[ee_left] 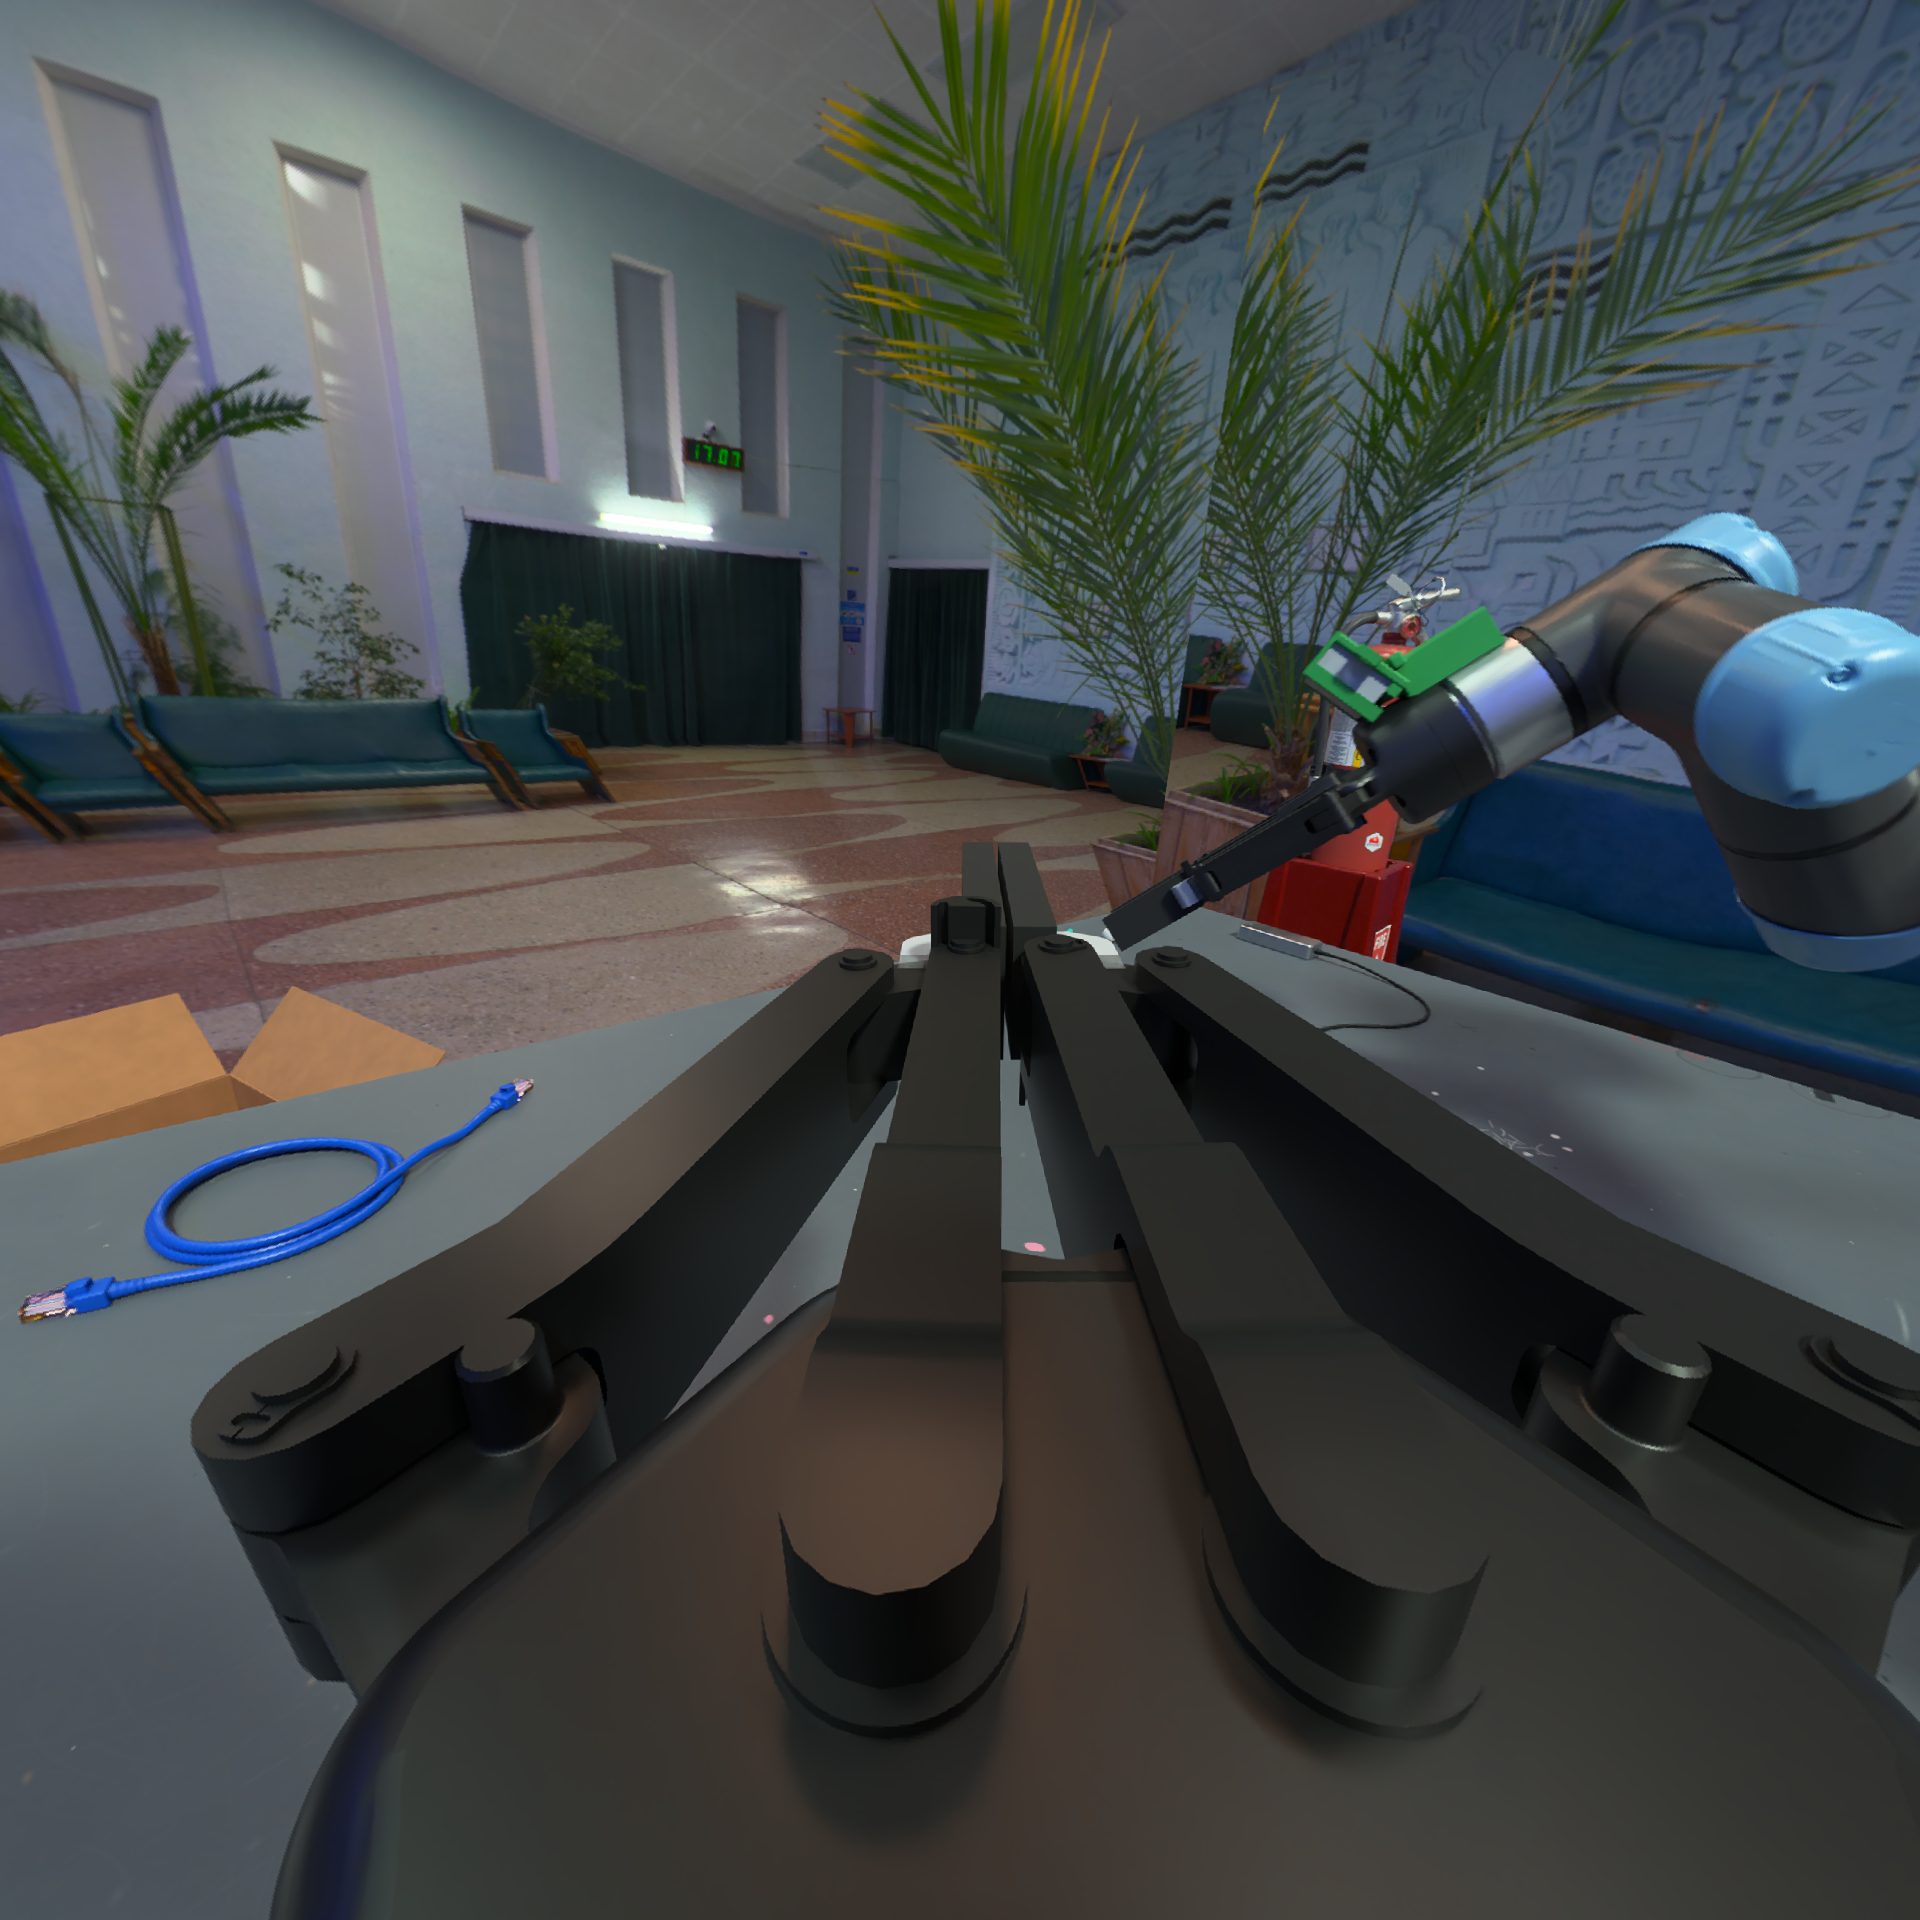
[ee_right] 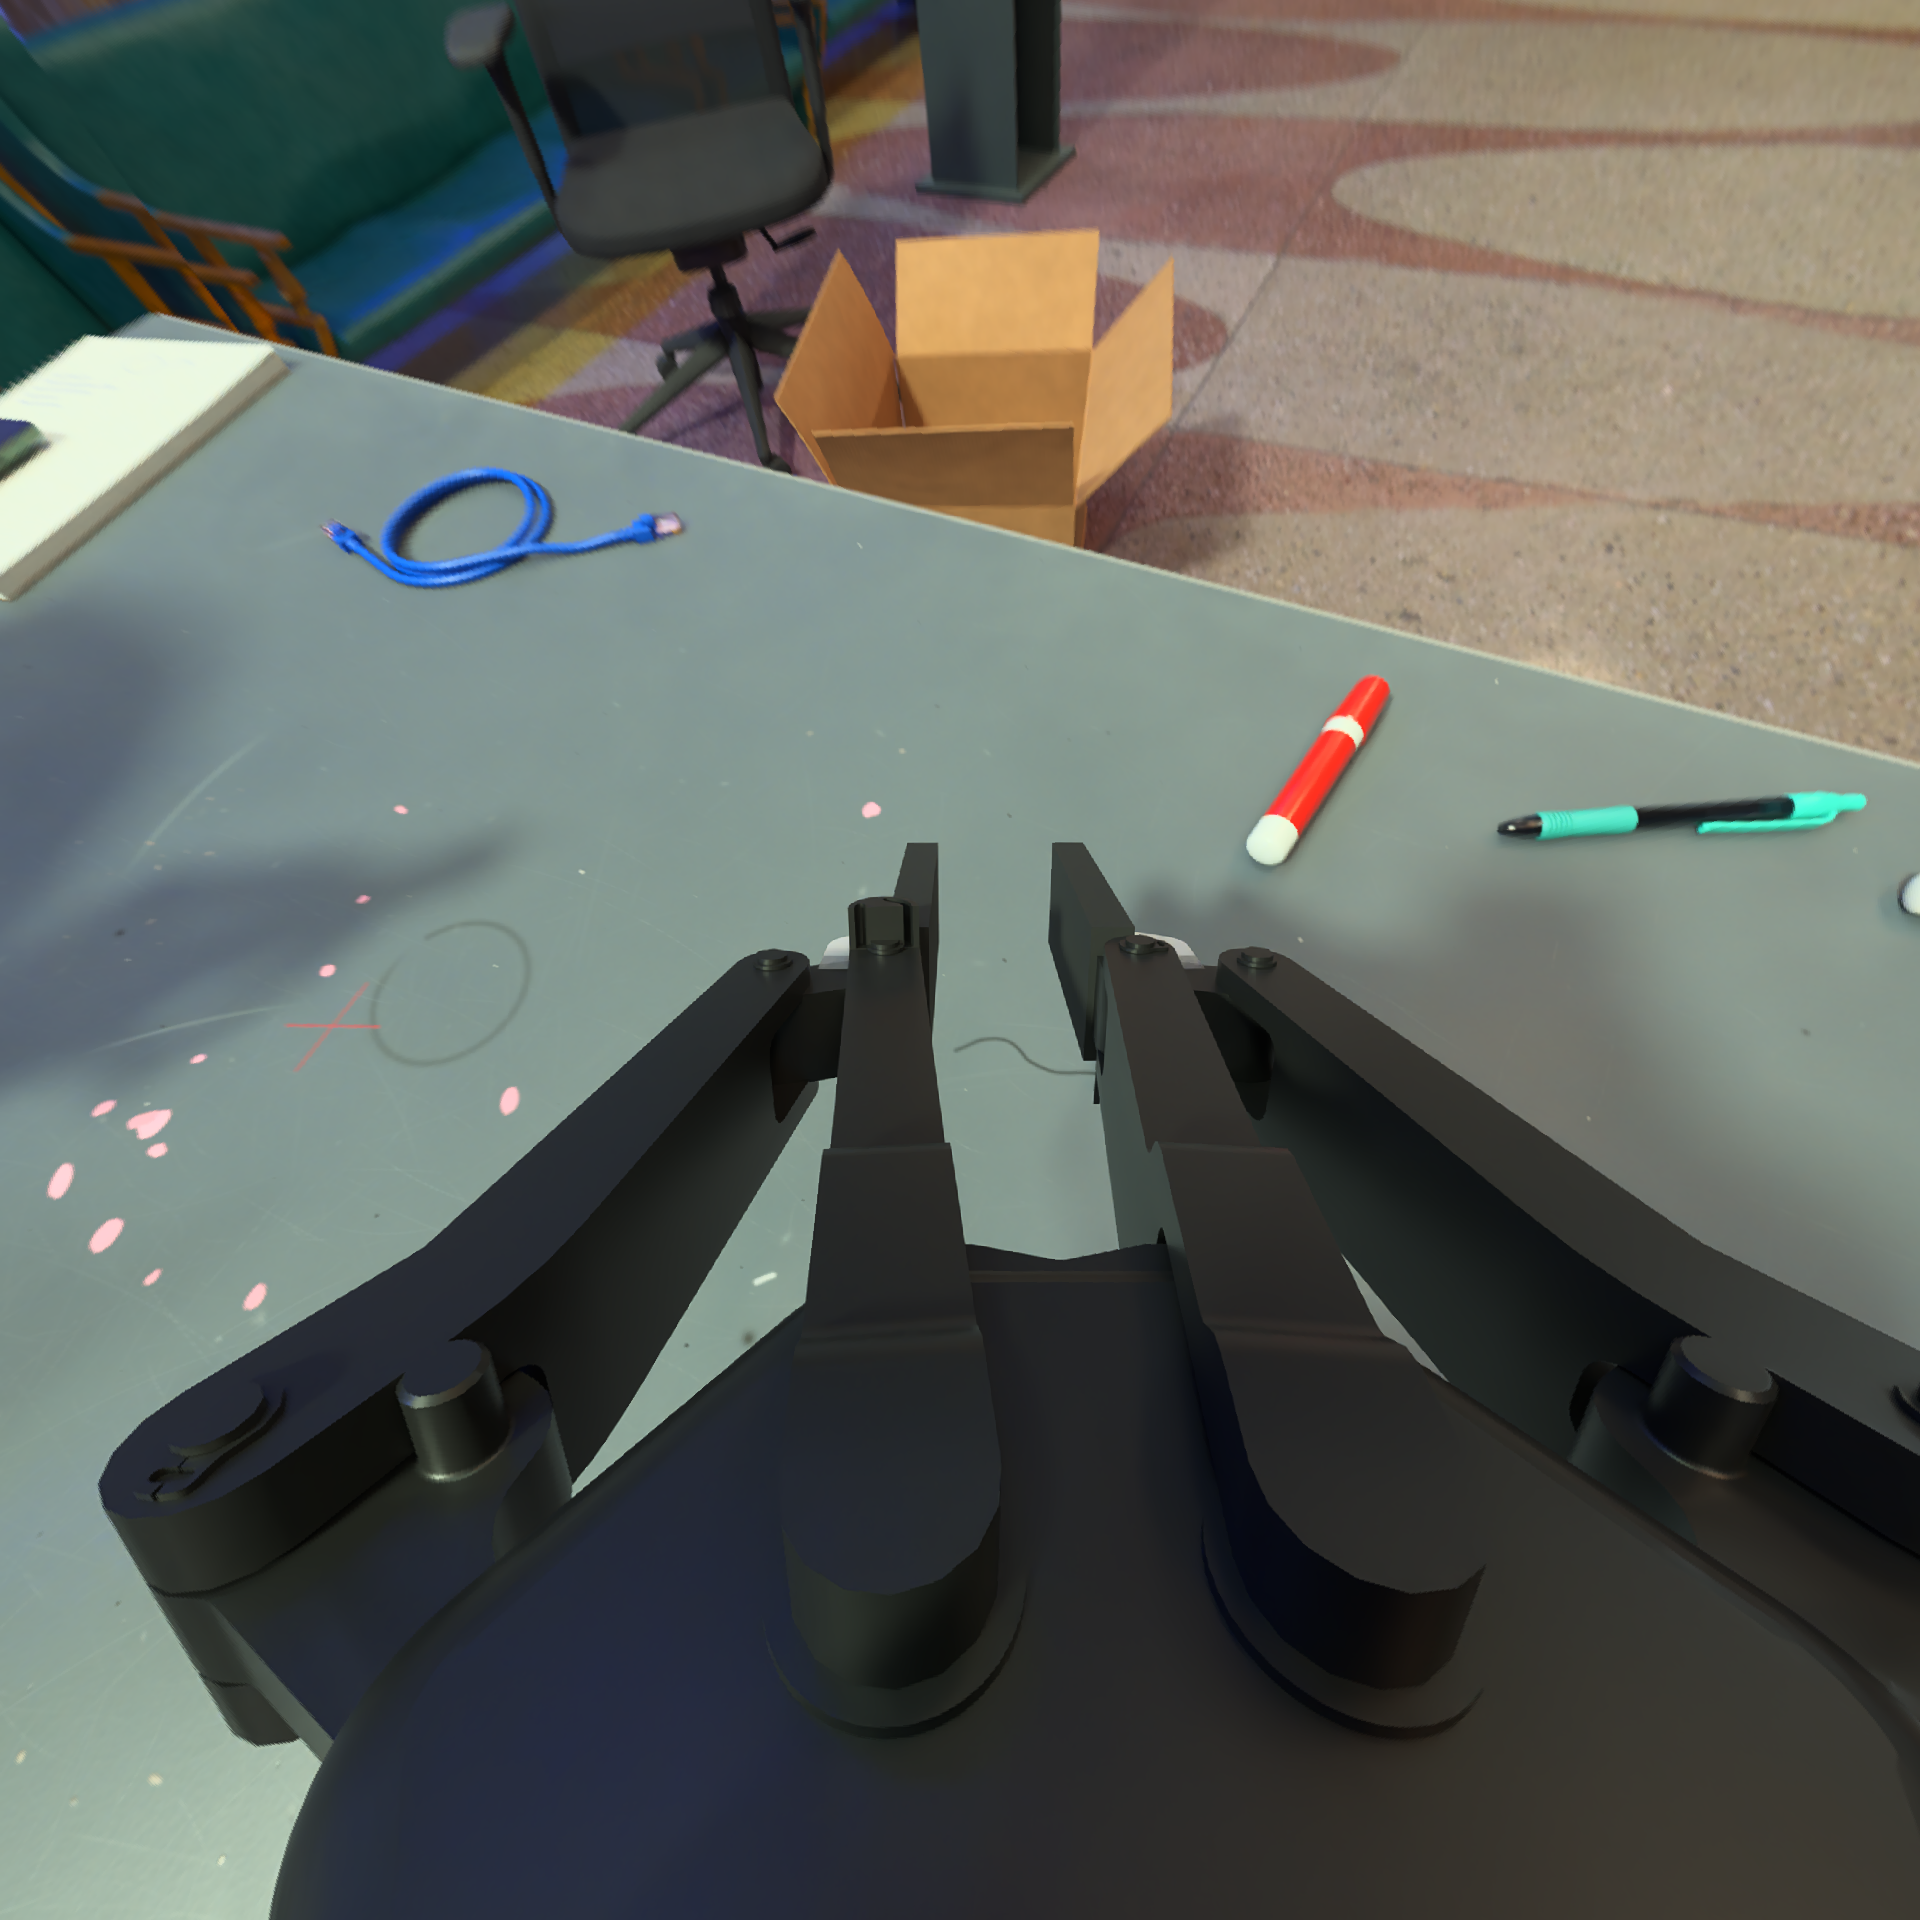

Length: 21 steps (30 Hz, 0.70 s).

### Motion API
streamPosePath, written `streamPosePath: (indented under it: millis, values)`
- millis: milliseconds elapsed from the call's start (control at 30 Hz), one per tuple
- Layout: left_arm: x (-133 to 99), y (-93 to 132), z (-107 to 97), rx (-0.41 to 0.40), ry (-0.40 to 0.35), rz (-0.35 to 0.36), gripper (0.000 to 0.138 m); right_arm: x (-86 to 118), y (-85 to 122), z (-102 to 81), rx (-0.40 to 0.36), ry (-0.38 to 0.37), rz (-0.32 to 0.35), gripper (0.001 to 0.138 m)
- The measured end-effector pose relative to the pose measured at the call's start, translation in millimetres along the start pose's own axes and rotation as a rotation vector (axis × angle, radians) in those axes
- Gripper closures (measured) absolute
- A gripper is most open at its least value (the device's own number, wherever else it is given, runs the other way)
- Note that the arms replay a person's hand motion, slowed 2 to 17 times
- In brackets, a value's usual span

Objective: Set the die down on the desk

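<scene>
I see no die clearly. A small white rounded thing (ee_right: 1910, 894), cut off by the right edge of the right wrist view, lies on the grey desk (ee_right: 727, 727); I cannot tell whether it is the die. My right gripper (ee_right: 992, 883) is low over the desk, its fingers a narrow gap apart with only bare desk between them. It also shows in the left wrist view (ee_left: 1132, 920), tips near the desk's far edge. My left gripper (ee_left: 997, 873) is shut with its fingers pressed together and nothing between them, above the desk.
A blue coiled cable (ee_right: 468, 530) lies at the left, also in the left wrist view (ee_left: 281, 1205). A red marker (ee_right: 1320, 769) and a teal pen (ee_right: 1683, 816) lie to the right. A white notepad (ee_right: 114, 436), an open cardboard box (ee_right: 977, 416) and an office chair (ee_right: 675, 135) are beyond.
</scene>
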State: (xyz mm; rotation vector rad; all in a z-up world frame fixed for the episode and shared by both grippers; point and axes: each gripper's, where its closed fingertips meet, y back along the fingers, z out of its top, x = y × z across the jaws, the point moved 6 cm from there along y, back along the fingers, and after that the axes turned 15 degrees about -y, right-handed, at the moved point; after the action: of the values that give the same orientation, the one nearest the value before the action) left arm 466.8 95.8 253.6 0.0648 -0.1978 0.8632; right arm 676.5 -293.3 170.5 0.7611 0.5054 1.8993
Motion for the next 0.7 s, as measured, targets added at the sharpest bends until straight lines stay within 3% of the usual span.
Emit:
streamPosePath:
  millis: [333,700]
  values:
    - [11.8,9.5,4.2,0.001,-0.001,0.044,0.137,31.2,38.1,-4.3,-0.156,0.051,0.113,0.111]
    - [25.7,21.9,7.4,0.028,-0.005,0.085,0.137,64.4,76.2,-26.9,-0.265,0.109,0.212,0.111]
